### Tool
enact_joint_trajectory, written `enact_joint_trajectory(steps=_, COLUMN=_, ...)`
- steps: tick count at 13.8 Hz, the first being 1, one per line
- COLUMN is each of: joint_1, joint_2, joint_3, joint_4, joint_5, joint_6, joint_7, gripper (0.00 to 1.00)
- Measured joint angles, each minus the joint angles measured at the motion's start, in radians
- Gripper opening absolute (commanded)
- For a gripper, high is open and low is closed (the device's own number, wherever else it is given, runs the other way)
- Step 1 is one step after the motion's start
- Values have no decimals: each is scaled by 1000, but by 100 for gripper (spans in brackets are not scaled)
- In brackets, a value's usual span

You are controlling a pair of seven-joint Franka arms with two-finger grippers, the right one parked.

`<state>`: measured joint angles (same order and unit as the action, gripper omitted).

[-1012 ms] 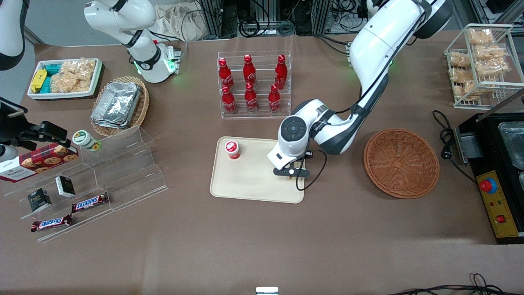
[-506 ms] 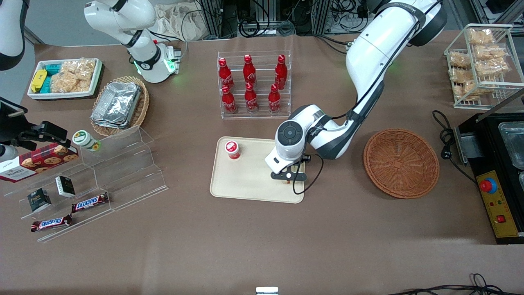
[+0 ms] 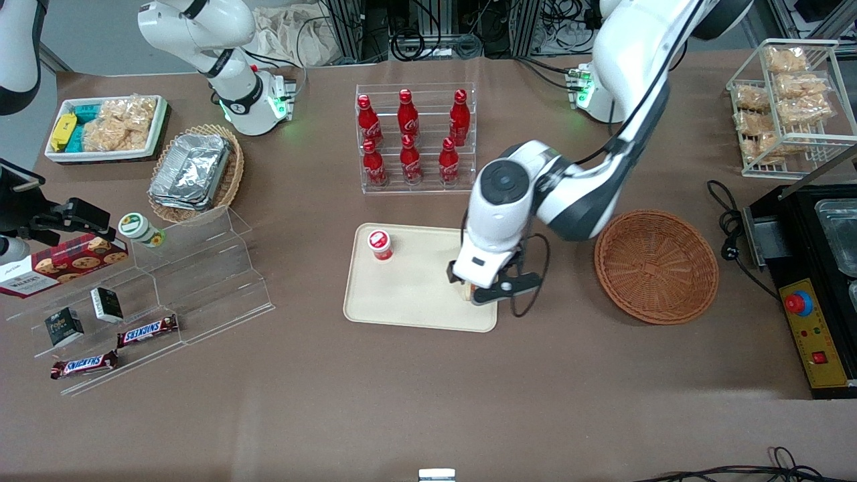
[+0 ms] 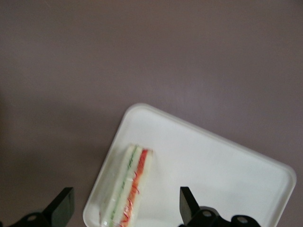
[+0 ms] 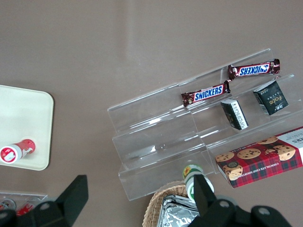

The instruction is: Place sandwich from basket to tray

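Sandwich on the tray, gripper above it

The flat cream-beige plastic tray (image 3: 408,294) has the round reddish-brown wicker basket (image 3: 656,266) beside it, toward the working arm's end. The left arm's gripper (image 4: 125,213) hangs over the tray's corner nearest the basket, fingers (image 4: 188,204) spread apart. The small triangular white-bread sandwich (image 4: 128,187) with red and green filling lies on the tray at that corner, untouched by the fingers.

The sandwich (image 4: 127,187) is lain on the tray (image 3: 408,304), at the edge nearest the basket (image 3: 656,266). The gripper (image 4: 124,213) is held directly above it, fingers spread apart. The tray is set beside the basket.
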<state>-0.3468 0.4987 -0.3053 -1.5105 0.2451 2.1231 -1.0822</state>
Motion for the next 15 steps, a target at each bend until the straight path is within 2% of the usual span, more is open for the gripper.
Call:
enact_joint_trajectory(steps=2, joint_1=1, joint_2=-87, joint_3=73, joint_4=-1, joint_5=-54, joint_6=-61, joint_7=2, gripper=100)
enact_joint_trajectory(steps=5, joint_1=2, joint_2=-199, joint_3=148, joint_4=-3, joint_5=-74, joint_6=-214, joint_7=86, gripper=100)
enact_joint_trajectory(steps=11, joint_1=3, joint_2=-309, joint_3=358, joint_4=-9, joint_5=-154, joint_6=-406, joint_7=483, gripper=100)
enact_joint_trajectory(steps=15, joint_1=3, joint_2=-401, joint_3=452, joint_4=-11, joint_5=-191, joint_6=-530, joint_7=711, gripper=100)
